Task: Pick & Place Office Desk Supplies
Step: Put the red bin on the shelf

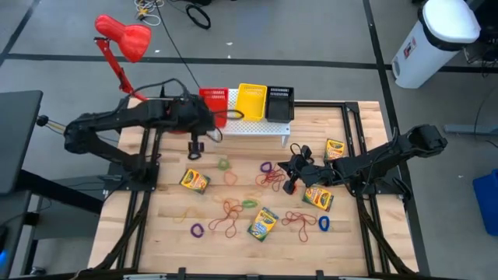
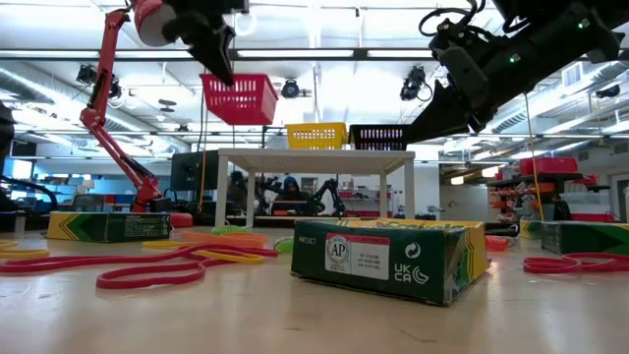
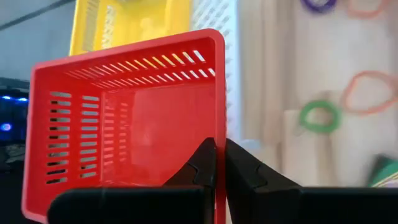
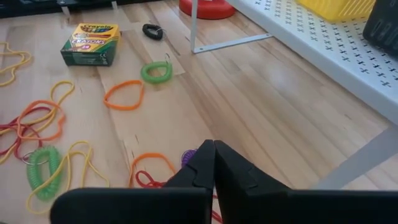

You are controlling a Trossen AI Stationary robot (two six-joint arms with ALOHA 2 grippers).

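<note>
Step in hand, by my reading: fetching a container. Left pincer (image 3: 214, 163) is clamped on the rim of the red basket (image 1: 212, 99), lifted clear of the white rack (image 1: 257, 126) at upper centre of the high view; low view shows it hanging above the rack top. Next move likely calls for carrying it down to bare tabletop (image 1: 366, 124) near the supplies and setting it level.

Left arm reaches in from frame left, elbow bent. Right arm stretches in from the right, low; right pincer (image 1: 289, 187) closed, holding nothing visible, over rubber bands (image 1: 271, 177) mid-frame.

Crayon boxes (image 1: 194, 180) lie scattered across the lower centre, bands between them.
</note>
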